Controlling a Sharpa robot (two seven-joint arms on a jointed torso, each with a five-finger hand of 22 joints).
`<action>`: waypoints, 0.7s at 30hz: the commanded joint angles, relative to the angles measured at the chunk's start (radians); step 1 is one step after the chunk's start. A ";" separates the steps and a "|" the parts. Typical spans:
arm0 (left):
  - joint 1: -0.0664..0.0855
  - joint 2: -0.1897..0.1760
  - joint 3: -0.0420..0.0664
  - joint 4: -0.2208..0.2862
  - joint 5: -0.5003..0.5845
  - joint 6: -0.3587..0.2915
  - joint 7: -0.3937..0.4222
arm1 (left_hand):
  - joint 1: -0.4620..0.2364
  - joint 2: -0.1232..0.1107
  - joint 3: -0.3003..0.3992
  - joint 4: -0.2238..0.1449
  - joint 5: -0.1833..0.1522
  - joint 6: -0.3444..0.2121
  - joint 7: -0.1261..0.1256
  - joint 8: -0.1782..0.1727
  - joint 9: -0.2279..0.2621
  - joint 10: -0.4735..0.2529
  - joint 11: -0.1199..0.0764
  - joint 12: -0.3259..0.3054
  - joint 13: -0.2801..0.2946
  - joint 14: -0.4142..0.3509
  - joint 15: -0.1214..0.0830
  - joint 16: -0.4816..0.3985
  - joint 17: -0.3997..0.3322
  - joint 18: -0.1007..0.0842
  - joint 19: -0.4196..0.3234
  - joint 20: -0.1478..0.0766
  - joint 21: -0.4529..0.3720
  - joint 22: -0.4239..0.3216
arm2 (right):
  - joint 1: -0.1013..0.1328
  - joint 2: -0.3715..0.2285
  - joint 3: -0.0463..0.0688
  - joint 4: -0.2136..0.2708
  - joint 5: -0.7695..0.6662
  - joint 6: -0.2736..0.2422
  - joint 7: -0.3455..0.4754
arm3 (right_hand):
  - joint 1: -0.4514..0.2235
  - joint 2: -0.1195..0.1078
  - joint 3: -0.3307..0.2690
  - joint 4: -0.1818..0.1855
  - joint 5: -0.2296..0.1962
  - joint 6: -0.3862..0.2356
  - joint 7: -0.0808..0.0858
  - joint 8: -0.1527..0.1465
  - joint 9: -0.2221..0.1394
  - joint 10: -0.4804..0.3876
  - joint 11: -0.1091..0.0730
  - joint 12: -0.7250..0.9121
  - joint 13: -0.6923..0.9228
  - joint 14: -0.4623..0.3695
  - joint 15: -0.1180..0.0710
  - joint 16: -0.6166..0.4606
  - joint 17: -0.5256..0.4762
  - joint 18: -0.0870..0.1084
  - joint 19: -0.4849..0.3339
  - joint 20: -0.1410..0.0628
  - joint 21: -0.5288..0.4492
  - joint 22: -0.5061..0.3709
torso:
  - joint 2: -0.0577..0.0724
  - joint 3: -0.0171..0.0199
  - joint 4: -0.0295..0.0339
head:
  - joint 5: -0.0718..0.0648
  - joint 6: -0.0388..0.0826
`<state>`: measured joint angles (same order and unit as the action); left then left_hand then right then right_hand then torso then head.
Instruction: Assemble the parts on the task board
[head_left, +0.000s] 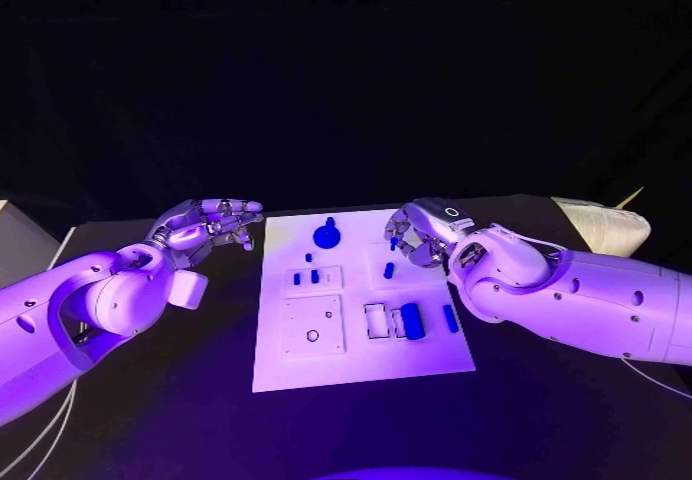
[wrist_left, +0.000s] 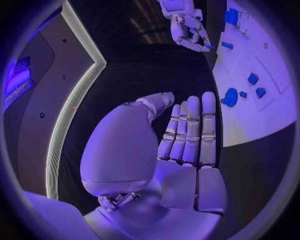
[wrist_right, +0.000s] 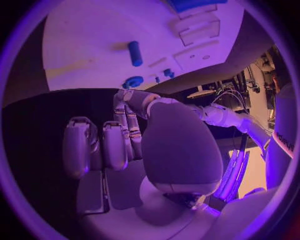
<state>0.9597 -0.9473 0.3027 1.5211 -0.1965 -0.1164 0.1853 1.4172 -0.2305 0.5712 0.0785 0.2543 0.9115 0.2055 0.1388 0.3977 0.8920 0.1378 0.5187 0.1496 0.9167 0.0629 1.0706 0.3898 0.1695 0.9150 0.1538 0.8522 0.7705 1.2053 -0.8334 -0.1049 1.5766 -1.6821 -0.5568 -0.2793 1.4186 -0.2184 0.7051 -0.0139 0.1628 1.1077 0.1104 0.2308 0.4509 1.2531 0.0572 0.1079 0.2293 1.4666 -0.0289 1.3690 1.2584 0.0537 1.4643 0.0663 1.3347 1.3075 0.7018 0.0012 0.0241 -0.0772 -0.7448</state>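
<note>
The task board (head_left: 361, 345) lies flat in the middle of the black table (head_left: 173, 400), between my two arms. On it I see several blue parts. A round disc-shaped part (head_left: 327, 236) sits near the far edge. Two small pegs (head_left: 307, 276) stand in a raised square block on the left half. A short cylinder (head_left: 388, 269) stands on the right half. A larger blue block (head_left: 413, 320) sits in a framed recess, with a slim bar (head_left: 450, 318) just beside it. I judge that assembly is at an early stage: the cylinder and bar appear loose, and a white square block with a round hole (head_left: 312, 335) looks unfilled.

My right hand (head_left: 418, 235) hovers over the board's far right corner. A small blue piece (head_left: 394, 242) appears pinched at its fingertips. My left hand (head_left: 209, 225) hangs just off the board's left edge, fingers straight and together, holding nothing.
</note>
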 joint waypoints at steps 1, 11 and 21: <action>-0.001 0.005 0.001 0.001 0.005 0.000 0.007 | 0.012 -0.002 -0.003 -0.004 0.005 -0.010 0.000 -0.004 -0.002 -0.006 0.003 -0.004 -0.002 0.005 0.002 -0.004 -0.001 0.015 0.006 -0.001 -0.007 -0.001 | -0.007 0.000 0.001 0.044 0.028 -0.038 0.033 | -0.010 0.003 0.002 -0.004 0.007 0.006 0.000 0.003 0.002 0.023 -0.013 0.003 0.002 0.047 -0.009 0.005 0.001 -0.002 0.052 -0.006 0.006 0.100 | 0.000 0.0002 0.0035 | 0.008 0.000; -0.002 0.009 0.001 0.001 0.008 -0.002 0.010 | 0.012 -0.002 -0.003 -0.004 0.005 -0.010 0.000 -0.004 -0.002 -0.006 0.003 -0.004 -0.002 0.005 0.002 -0.004 -0.001 0.015 0.006 -0.001 -0.007 -0.001 | -0.058 0.051 0.000 0.101 0.007 -0.056 0.051 | -0.011 0.003 0.003 -0.005 0.010 0.006 0.000 0.002 0.002 0.024 -0.013 0.002 0.002 0.047 -0.009 0.005 0.001 -0.002 0.052 -0.006 0.005 0.099 | -0.002 -0.0031 0.0017 | 0.055 -0.009; -0.003 0.008 0.001 0.006 0.009 -0.004 0.010 | 0.012 -0.002 -0.003 -0.004 0.005 -0.010 0.000 -0.004 -0.002 -0.006 0.003 -0.004 -0.002 0.005 0.002 -0.004 -0.001 0.015 0.006 -0.001 -0.007 -0.001 | -0.117 0.108 -0.006 0.069 -0.057 -0.077 0.038 | -0.012 0.003 0.004 -0.006 0.012 0.006 0.001 0.002 0.002 0.024 -0.013 0.001 0.001 0.047 -0.009 0.005 0.000 -0.002 0.052 -0.007 0.005 0.099 | -0.002 -0.0055 0.0026 | 0.101 -0.026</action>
<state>0.9573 -0.9405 0.3027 1.5242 -0.1949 -0.1199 0.1859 1.4212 -0.2345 0.5712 0.0785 0.2543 0.9115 0.2055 0.1389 0.3969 0.8920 0.1377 0.5187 0.1487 0.9167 0.0629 1.0707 0.3899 0.1694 0.9150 0.1538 0.8522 0.7707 1.0917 -0.7292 -0.1104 1.6482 -1.6904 -0.6128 -0.2453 1.4146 -0.2147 0.7079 -0.0167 0.1685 1.1075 0.1102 0.2304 0.4517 1.2593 0.0570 0.1058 0.2299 1.4666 -0.0288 1.3690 1.2585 0.0537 1.4643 0.0664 1.3340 1.3073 0.6992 -0.0039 0.0267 0.0142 -0.7678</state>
